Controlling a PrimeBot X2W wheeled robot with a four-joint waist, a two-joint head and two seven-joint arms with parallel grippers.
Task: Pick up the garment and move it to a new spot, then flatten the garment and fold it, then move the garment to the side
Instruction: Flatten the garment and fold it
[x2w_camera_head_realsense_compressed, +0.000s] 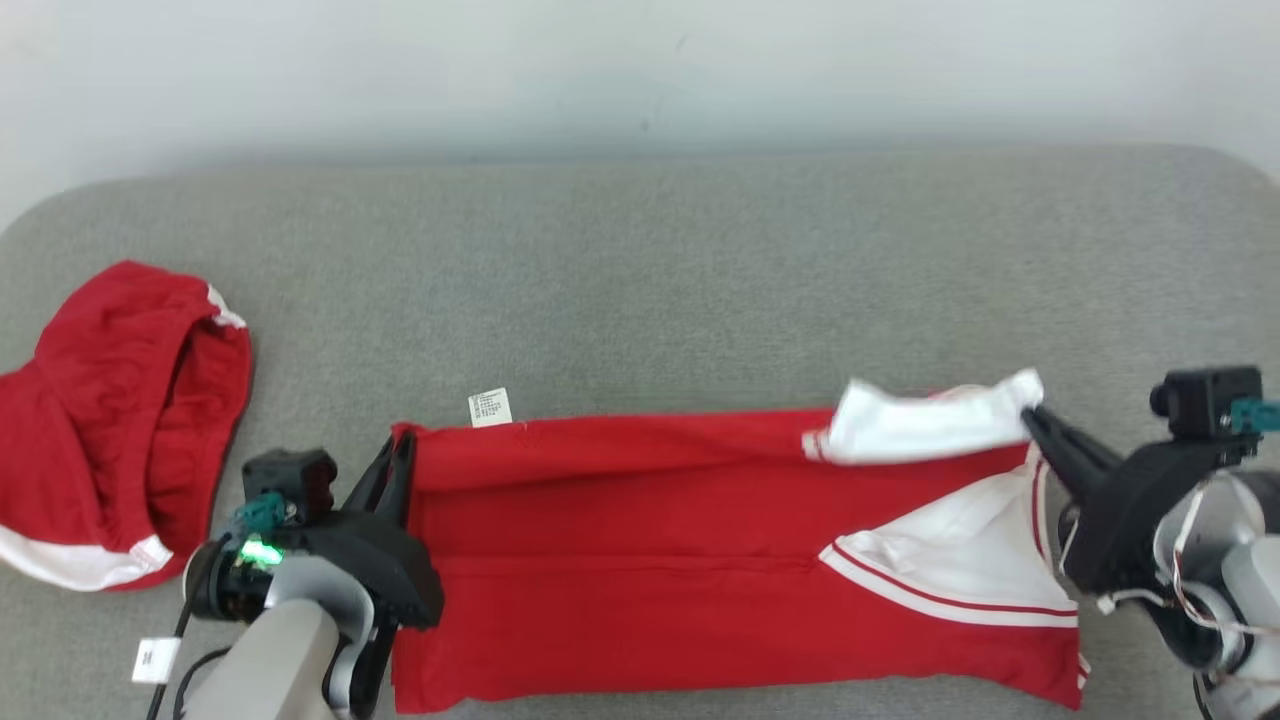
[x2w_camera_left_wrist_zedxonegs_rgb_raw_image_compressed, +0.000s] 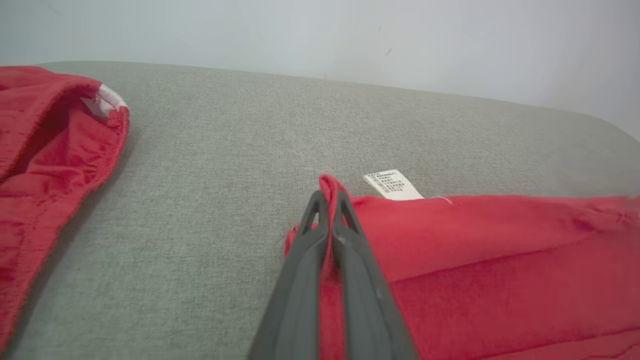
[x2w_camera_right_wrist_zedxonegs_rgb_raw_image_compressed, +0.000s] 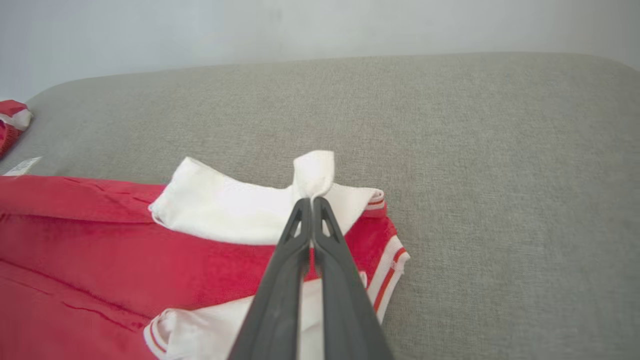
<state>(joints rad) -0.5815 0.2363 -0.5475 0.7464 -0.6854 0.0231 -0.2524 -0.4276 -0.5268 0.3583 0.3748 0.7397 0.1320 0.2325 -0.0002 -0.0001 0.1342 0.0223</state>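
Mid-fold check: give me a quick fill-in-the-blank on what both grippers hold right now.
The left gripper is shut on the garment's ____ corner, beside the white label.
The right gripper is shut on a ____ fold of it.
To the robot's ____ lies another red garment.
Missing words: red; white; left.

The left pincer (x2w_camera_left_wrist_zedxonegs_rgb_raw_image_compressed: 327, 197) is clamped on an edge of the garment (x2w_camera_head_realsense_compressed: 650, 560). The right pincer (x2w_camera_right_wrist_zedxonegs_rgb_raw_image_compressed: 311, 202) is likewise clamped there, both arms stretched forward.

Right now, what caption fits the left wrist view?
Left gripper pinches a corner of the red garment, beside its white label, on grey upholstery.
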